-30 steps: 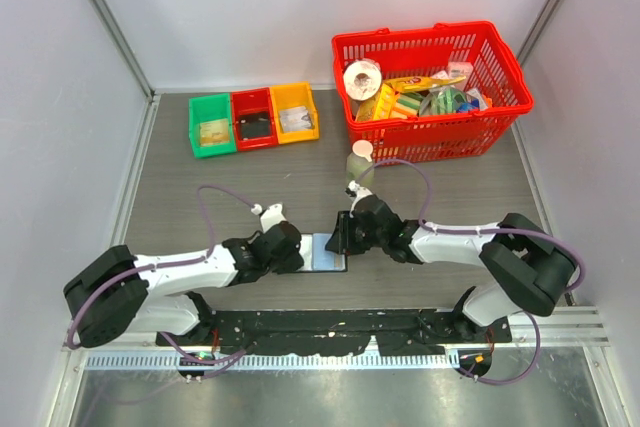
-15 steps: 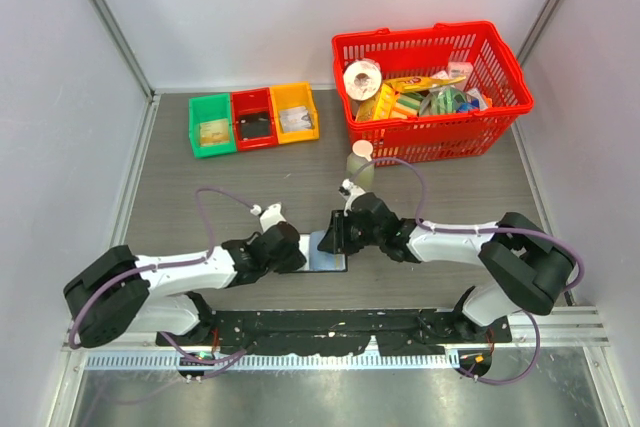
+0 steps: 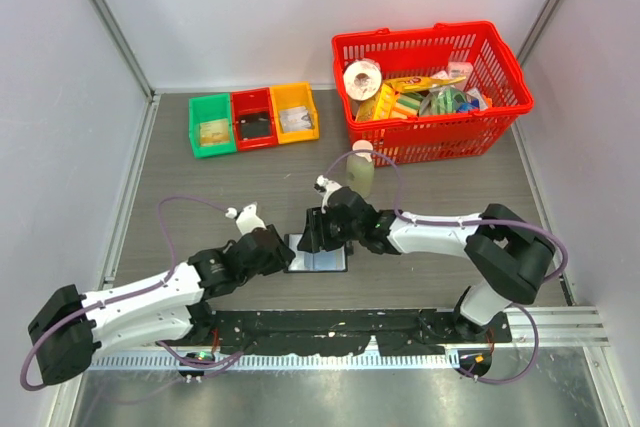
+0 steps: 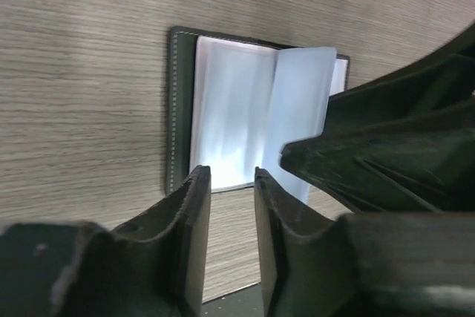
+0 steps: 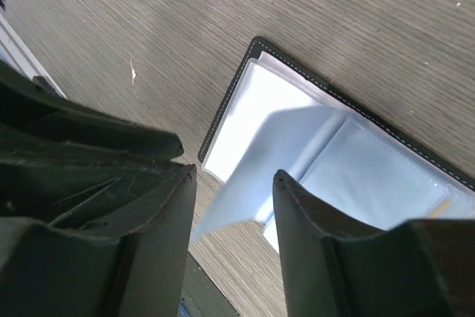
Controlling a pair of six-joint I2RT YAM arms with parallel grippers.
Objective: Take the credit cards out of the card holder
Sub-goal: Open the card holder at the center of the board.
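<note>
The card holder [image 3: 325, 259] lies open and flat on the table, black outside with pale blue-grey inner sleeves. It also shows in the left wrist view [image 4: 223, 116] and the right wrist view [image 5: 371, 176], with one clear sleeve leaf standing partly up. My left gripper [image 3: 283, 255] [image 4: 231, 176] is open and empty, just off the holder's left edge. My right gripper [image 3: 310, 237] [image 5: 234, 176] is open and empty, hovering over the holder's left half, close to the left gripper. No credit cards show clearly; only a faint yellowish edge shows in a sleeve [image 5: 447, 207].
A red basket [image 3: 430, 142] full of groceries stands at the back right. Green [image 3: 196, 127], red [image 3: 236, 117] and orange [image 3: 276, 112] trays sit at the back left. A pale bottle [image 3: 362, 175] stands just behind my right arm. Walls close in both sides.
A pale blue sleeve leaf was at my right gripper, and the holder already lay flat and open. My right gripper moved left and let go. My left arm drew back left.
</note>
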